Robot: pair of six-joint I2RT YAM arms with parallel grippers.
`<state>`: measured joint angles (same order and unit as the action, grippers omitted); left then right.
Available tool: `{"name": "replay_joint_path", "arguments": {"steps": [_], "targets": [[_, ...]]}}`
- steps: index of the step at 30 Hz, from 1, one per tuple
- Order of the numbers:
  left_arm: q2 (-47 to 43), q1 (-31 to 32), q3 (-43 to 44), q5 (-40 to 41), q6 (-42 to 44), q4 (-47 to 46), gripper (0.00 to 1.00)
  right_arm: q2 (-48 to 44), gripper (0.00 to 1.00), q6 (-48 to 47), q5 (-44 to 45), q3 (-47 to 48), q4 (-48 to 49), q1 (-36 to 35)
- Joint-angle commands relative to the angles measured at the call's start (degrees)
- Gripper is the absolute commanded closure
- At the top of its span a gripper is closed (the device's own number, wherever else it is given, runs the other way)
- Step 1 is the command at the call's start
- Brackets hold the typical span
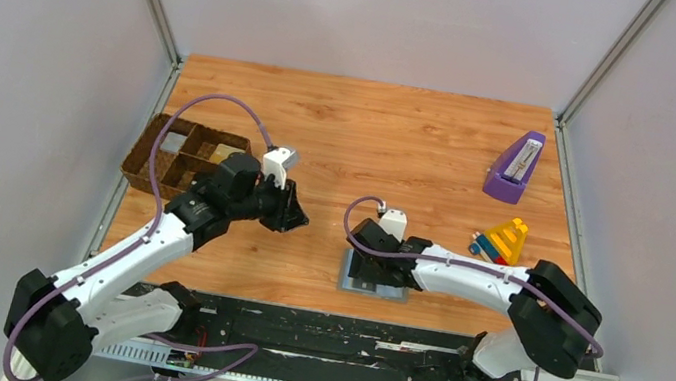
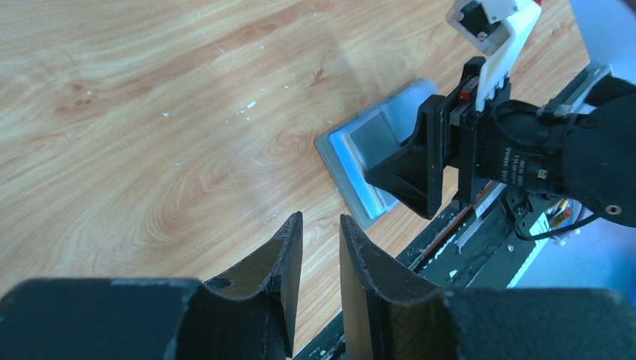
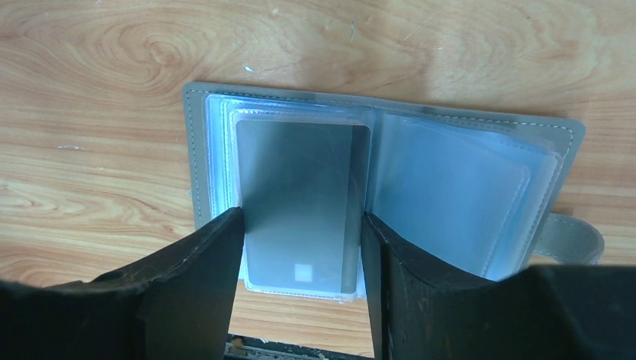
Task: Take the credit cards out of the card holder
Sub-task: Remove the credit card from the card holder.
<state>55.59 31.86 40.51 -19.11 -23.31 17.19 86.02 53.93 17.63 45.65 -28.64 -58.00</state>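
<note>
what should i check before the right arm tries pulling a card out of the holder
1. Card holder open, flat on the table: ok.
2. Grey card showing in a pocket: ok.
3. Right gripper open, straddling that card: ok.
4. Its fingers touching the card: cannot tell.
5. Left gripper pinning the holder: not ok, it hovers apart from it, empty.

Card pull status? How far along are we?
Done: card holder lies open; no card visibly out. In hand: right tool straddles the grey card in its pocket; grip unclear. Left tool hovers empty. To do: that card.
</note>
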Motion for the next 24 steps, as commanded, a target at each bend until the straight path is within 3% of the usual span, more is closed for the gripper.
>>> {"name": "replay_joint_path", "arguments": {"steps": [1,18,24], "targets": [[2.69,0.20,-1.00,-3.25,-0.61,-3.65,0.68,-3.25,0.52,-0.03,-1.49,-2.14,5.64,-0.09],[15.55,0.42,-7.47,-15.73,-10.43,-23.20,0.73,-15.93,0.53,-2.78,-17.74,-18.47,33.48,5.40],[22.10,2.06,-7.93,-18.19,-14.45,-30.52,0.74,-16.89,0.53,-3.66,-22.20,-20.39,37.28,6.37]]}}
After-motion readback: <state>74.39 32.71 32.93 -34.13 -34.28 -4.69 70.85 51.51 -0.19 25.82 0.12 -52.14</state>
